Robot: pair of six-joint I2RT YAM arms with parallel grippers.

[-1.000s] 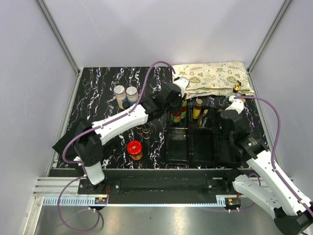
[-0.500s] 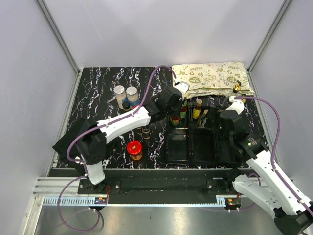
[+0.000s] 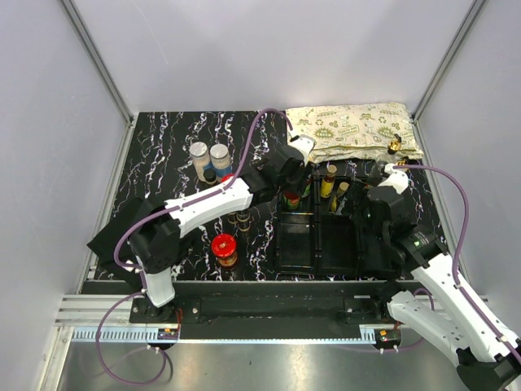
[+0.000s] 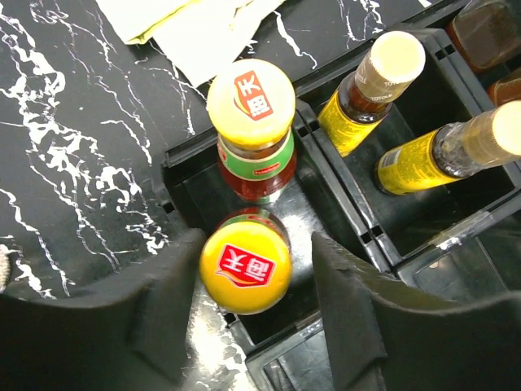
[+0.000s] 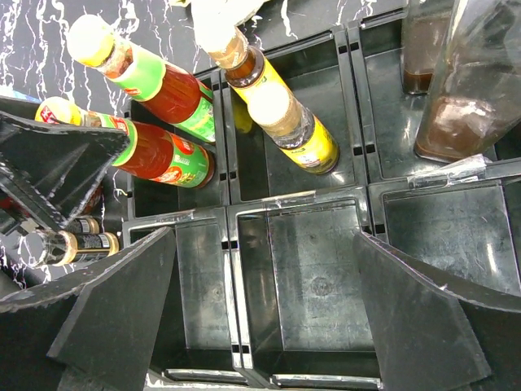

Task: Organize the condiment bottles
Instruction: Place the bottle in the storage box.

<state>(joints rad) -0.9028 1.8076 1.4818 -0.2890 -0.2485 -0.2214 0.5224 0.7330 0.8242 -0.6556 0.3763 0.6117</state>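
Note:
Two red sauce bottles with yellow caps stand upright in the back-left compartment of the black tray. The nearer bottle sits between the fingers of my left gripper, which is open, with a clear gap at the right finger. The farther bottle stands just behind it. Two yellow-labelled, cream-capped bottles lean in the adjacent compartment. My left gripper hovers over that back-left corner. My right gripper is open wide above bare front compartments, holding nothing.
Two grey-lidded shakers, a red-lidded jar and small brown bottles stand on the marbled table left of the tray. Clear glass bottles fill the tray's back right. A patterned cloth lies behind.
My left gripper has opened and let go of the nearer yellow-capped bottle, which now stands in the tray. The right arm has barely shifted.

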